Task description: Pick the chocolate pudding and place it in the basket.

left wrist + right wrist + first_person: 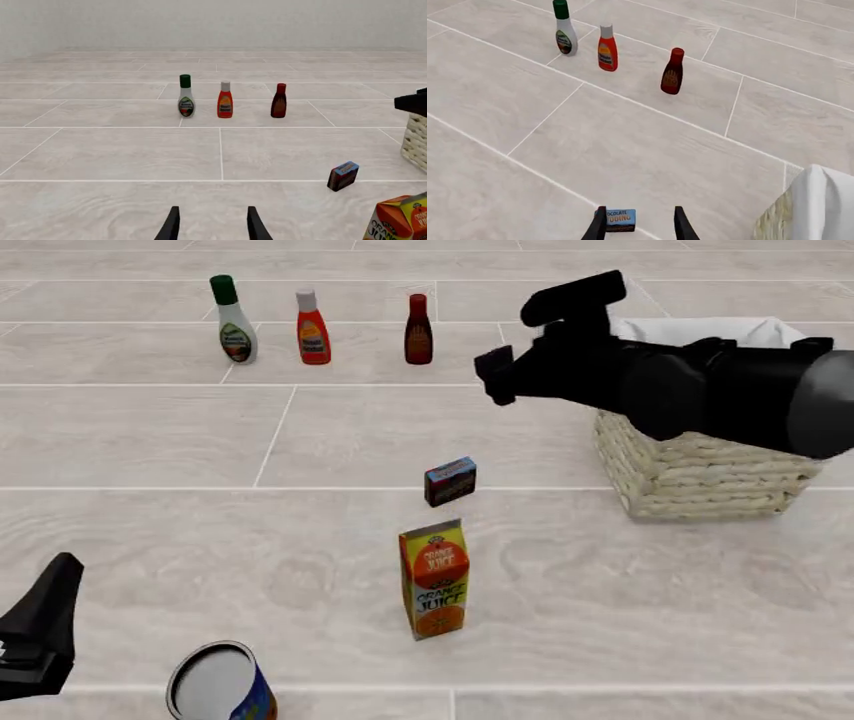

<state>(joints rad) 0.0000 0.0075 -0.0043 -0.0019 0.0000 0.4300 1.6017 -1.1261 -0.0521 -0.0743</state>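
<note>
Above the basket (694, 475), the right arm reaches out level, its gripper (639, 220) spread open and holding nothing. Chocolate pudding (451, 481) stands just beyond the orange juice carton (435, 578). Only the right wrist view reads the pudding's label between the fingers; the left gripper (211, 222) gapes open too.

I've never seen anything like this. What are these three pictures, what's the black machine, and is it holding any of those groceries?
These are computer-rendered views of a two-armed robot at a tiled surface. The front view looks down from behind the arms: the right arm reaches in above the basket, and the left arm sits low in the corner. The other two pictures come from cameras behind each arm's jaws.

On the surface stand three bottles, green-capped, orange and dark red, plus the chocolate pudding, an orange juice carton and a can.

Nothing is held. Both wrist views show the jaws apart and empty, and the right pair hangs above the pudding.
</note>
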